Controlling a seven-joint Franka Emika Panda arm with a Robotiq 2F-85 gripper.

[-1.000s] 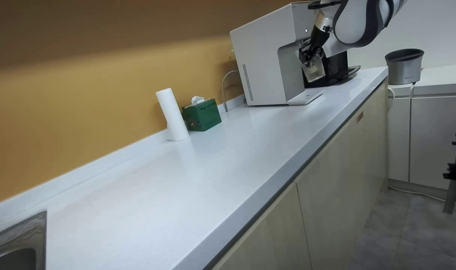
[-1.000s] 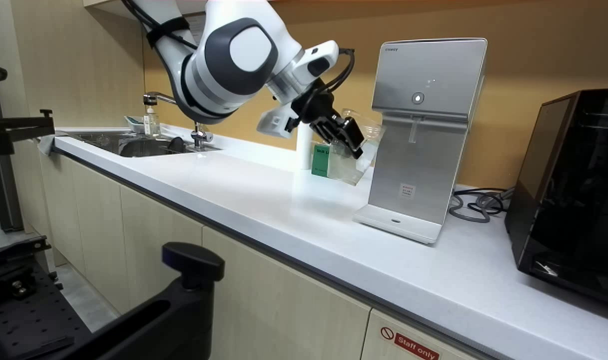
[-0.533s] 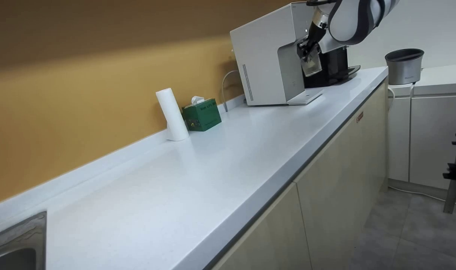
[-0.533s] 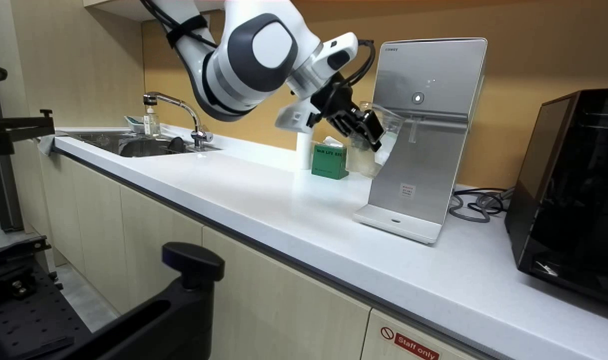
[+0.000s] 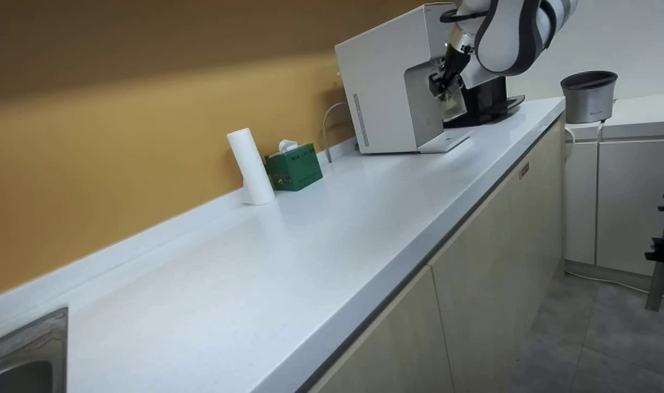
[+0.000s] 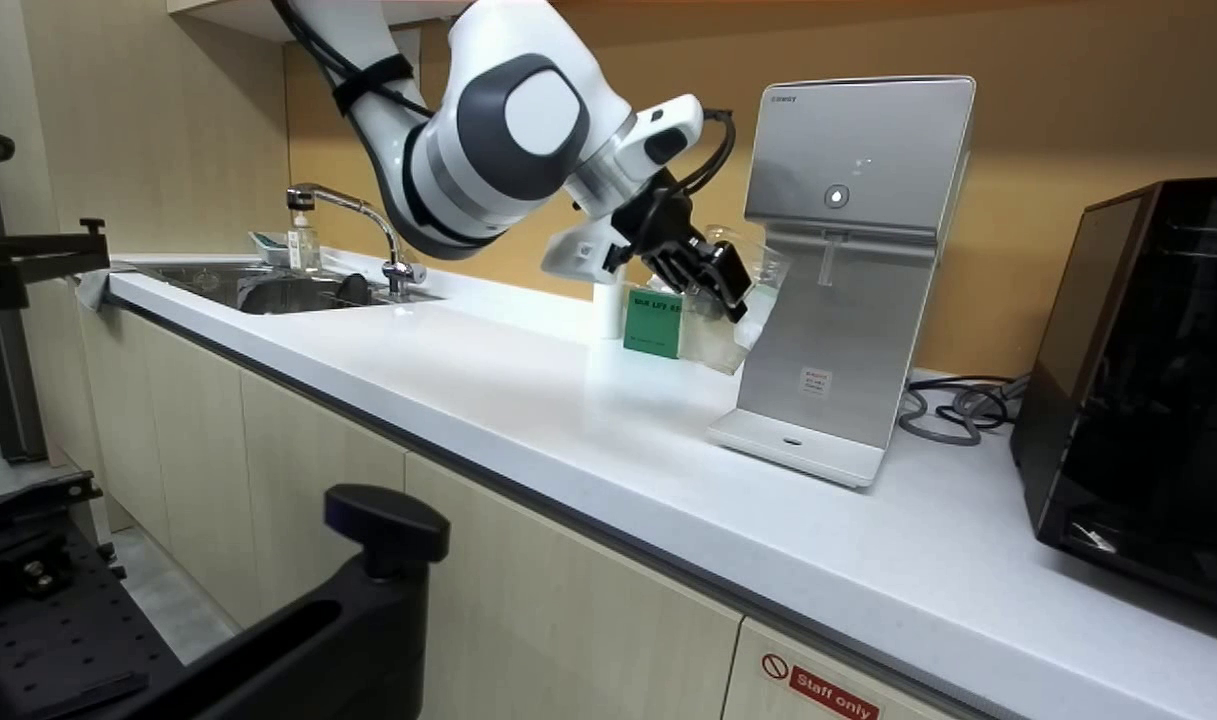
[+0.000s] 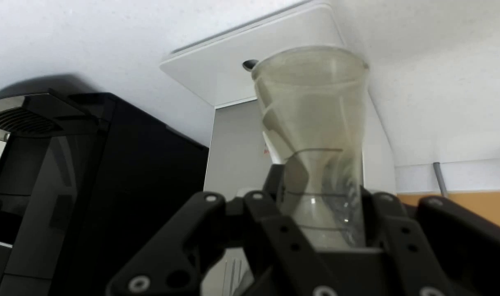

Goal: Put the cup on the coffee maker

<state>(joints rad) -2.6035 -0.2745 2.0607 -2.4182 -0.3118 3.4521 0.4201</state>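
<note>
In the wrist view my gripper (image 7: 320, 189) pinches the clear tumbler (image 7: 315, 111), a finger on each side, and the tumbler's wider-looking end covers part of the tray (image 7: 227, 68) of the silver-fronted dispenser (image 7: 236, 139). I take this dispenser for the coffee maker and read the step in hand as lining up before the set-down. The black machine (image 7: 134, 185) beside it, with its ribbed drip grille, might answer to that name too; I go by where my tumbler is.

In an exterior view the tumbler hangs tilted above the counter (image 6: 528, 375), to the side of the spout (image 6: 829, 255) rather than under it; whether it touches the silver front I cannot tell. The next move, I judge, calls for bringing it across, upright, then lowering it and letting go only once it sits on the tray.

In an exterior view the tumbler is beside the dispenser's recess (image 5: 423, 103), apart from the tray below. The overhang above that recess is what I might knock, coming in high. The green tissue box (image 5: 293, 167), white paper roll (image 5: 251, 166) and dark grey pot (image 5: 589, 97) stand well apart and should not hinder me
</note>
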